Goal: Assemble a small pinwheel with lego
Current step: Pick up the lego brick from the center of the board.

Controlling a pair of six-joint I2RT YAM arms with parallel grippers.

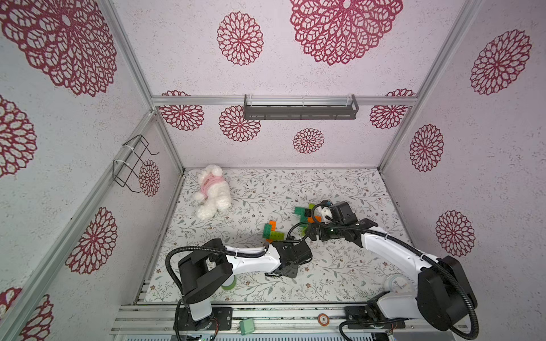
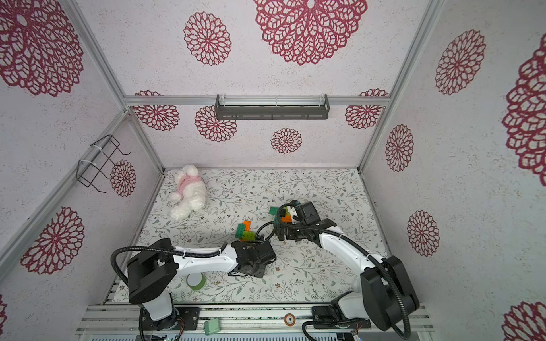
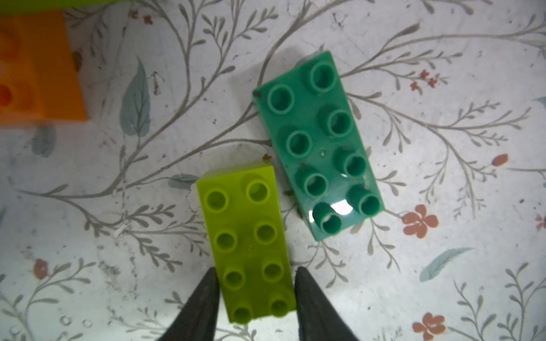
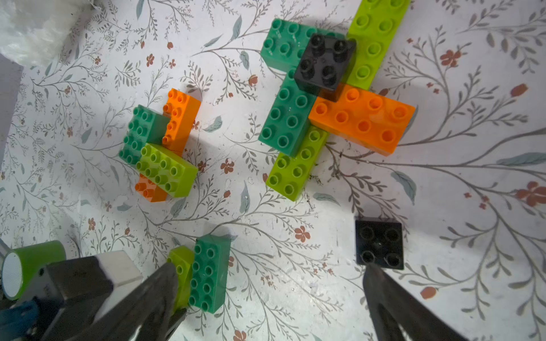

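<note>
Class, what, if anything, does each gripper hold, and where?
Right gripper: nothing. Left gripper straddles one end of the lime brick; firm grip cannot be told.

Plush bunny (image 1: pixel 212 192), green tape roll (image 2: pixel 196 281)

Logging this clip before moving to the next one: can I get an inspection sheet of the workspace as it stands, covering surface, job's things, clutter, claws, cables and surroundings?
Surface: floral table cover, lying flat.
Job's things: pinwheel-like build topped by a black cap brick; uncapped stacked cluster; loose lime brick beside loose dark green brick; loose black square.
Clutter: plush toy, green tape roll, mint box on the front rail.
Claws: left claw straddles the loose lime brick, grip uncertain; right claw open, empty.
Cables: black hoses along both arms.
Surroundings: flower-print walls, grey shelf, wire rack.
</note>
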